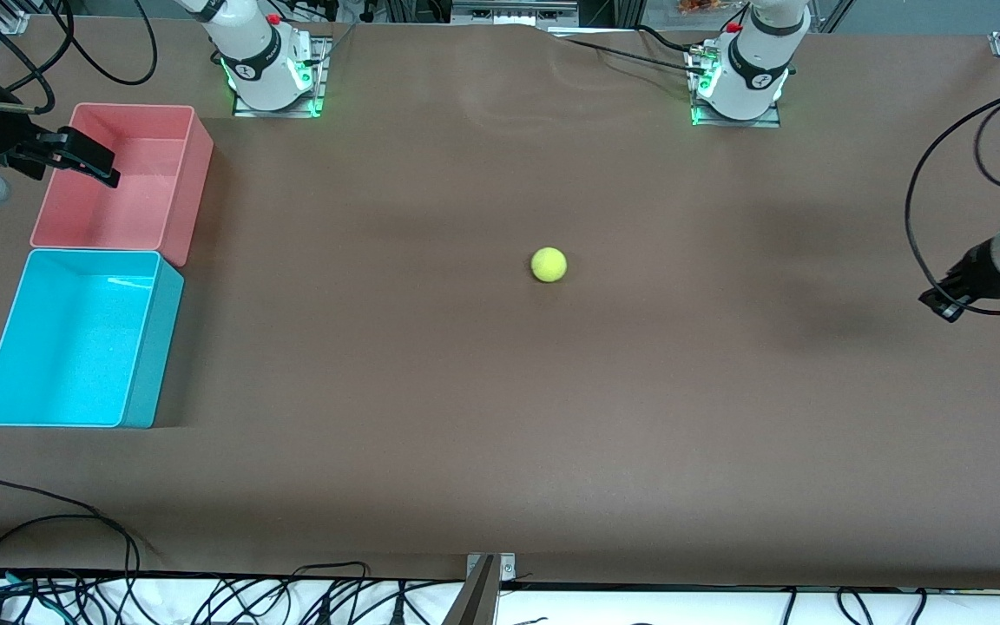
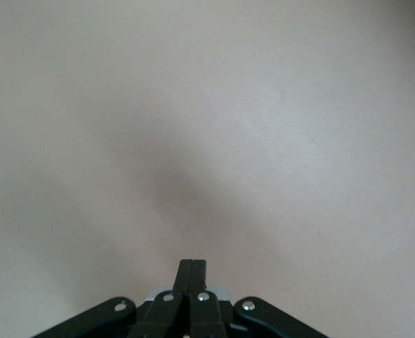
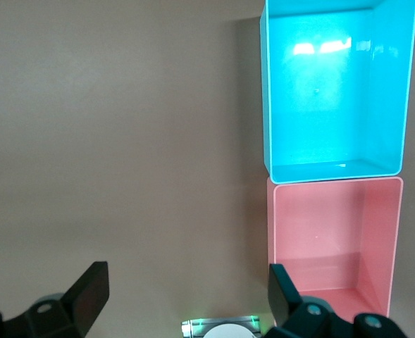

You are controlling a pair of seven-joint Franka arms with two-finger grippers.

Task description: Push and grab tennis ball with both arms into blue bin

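The tennis ball [image 1: 549, 265] lies alone near the middle of the brown table, in the front view only. The blue bin [image 1: 75, 347] stands empty at the right arm's end of the table and also shows in the right wrist view [image 3: 334, 91]. My right gripper [image 1: 88, 161] hangs open and empty over the edge of the pink bin, its fingers wide apart in the right wrist view [image 3: 186, 282]. My left gripper [image 1: 943, 304] is shut and empty over bare table at the left arm's end, well away from the ball; in the left wrist view [image 2: 193, 264] its fingers are pressed together.
An empty pink bin [image 1: 118, 182] touches the blue bin, farther from the front camera; it also shows in the right wrist view [image 3: 334, 239]. The two arm bases [image 1: 270, 74] [image 1: 739, 82] stand along the table's edge farthest from the front camera. Cables lie along the edge nearest the front camera.
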